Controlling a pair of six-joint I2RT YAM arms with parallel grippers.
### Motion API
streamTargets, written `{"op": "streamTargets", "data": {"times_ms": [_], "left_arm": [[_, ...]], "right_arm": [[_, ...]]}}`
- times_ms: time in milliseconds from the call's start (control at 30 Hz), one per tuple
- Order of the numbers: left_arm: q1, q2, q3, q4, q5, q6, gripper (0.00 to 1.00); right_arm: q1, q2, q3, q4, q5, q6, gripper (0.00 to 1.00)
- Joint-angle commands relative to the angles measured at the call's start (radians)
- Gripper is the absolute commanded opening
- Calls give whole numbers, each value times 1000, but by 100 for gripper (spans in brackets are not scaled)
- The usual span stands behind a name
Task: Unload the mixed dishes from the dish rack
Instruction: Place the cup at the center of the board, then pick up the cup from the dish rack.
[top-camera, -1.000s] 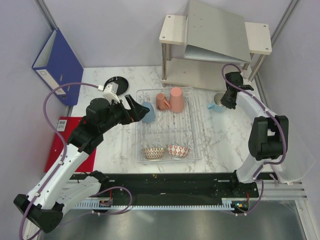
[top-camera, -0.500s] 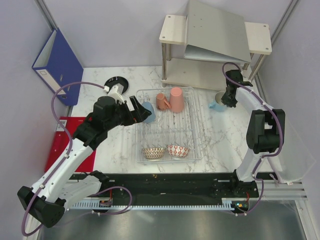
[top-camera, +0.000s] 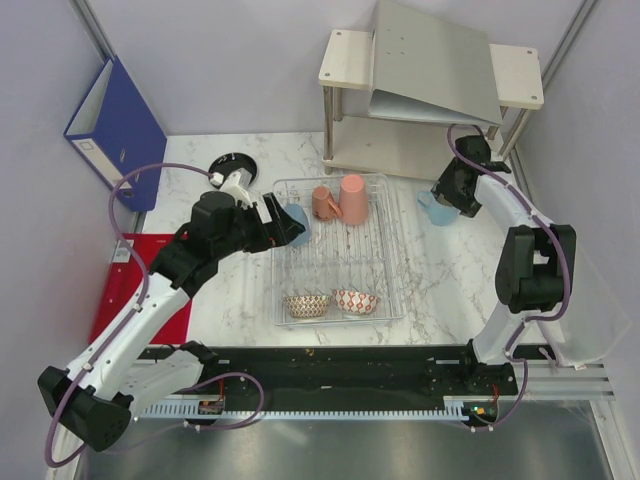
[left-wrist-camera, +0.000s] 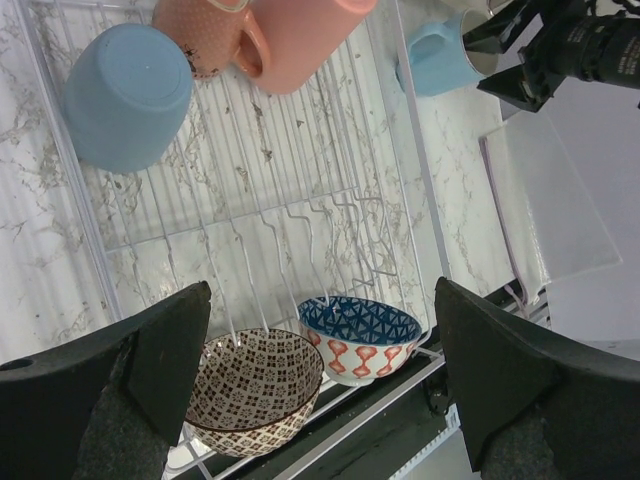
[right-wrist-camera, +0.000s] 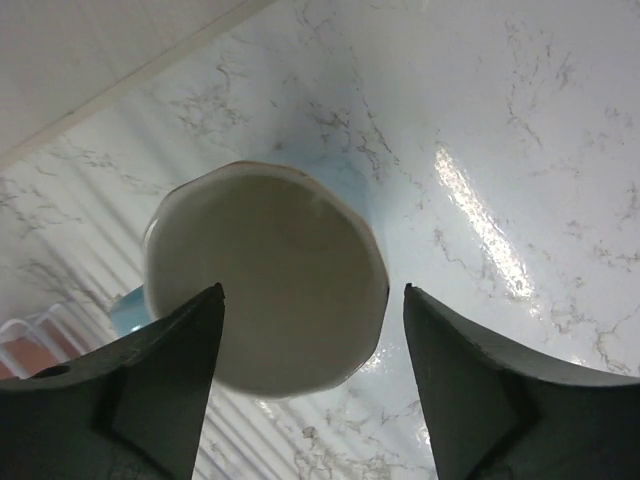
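a: where's the left gripper?
b: over the left rim of the rack, toward the far end. its fingers are spread wide with nothing between them. a blue cup sits in the rack just beside it.
a: what else is in the rack?
b: a mug and a pink cup touch each other at the far end, right of the blue cup. at the near end a brown bowl and a red bowl stand side by side, tipped with their mouths toward the far end.
a: and the right gripper?
b: it's over a second blue cup. that cup stands mouth up on the table, outside the rack to its right and near the shelf. the fingers are apart, one on each side of the cup's rim. the wrist view shows a gap at one finger, and i can't tell whether the other touches.
a: anything else out?
b: a black plate lies on the table beyond the rack's far left corner, near the binder.
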Motion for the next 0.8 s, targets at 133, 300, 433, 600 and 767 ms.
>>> {"op": "streamTargets", "data": {"times_ms": [133, 300, 433, 600, 767], "left_arm": [[-1, 17, 6, 15, 21, 23, 99], [-1, 33, 21, 13, -5, 42, 99], [-1, 71, 43, 13, -24, 59, 99], [-1, 147, 59, 16, -74, 79, 99], [-9, 258, 119, 47, -87, 102, 99]], "right_arm": [[4, -160, 12, 25, -58, 10, 94], [30, -279, -18, 32, -94, 21, 98], [68, -377, -56, 40, -111, 24, 98], [177, -591, -232, 195, -146, 24, 98], [324, -776, -455, 396, -126, -39, 98]]}}
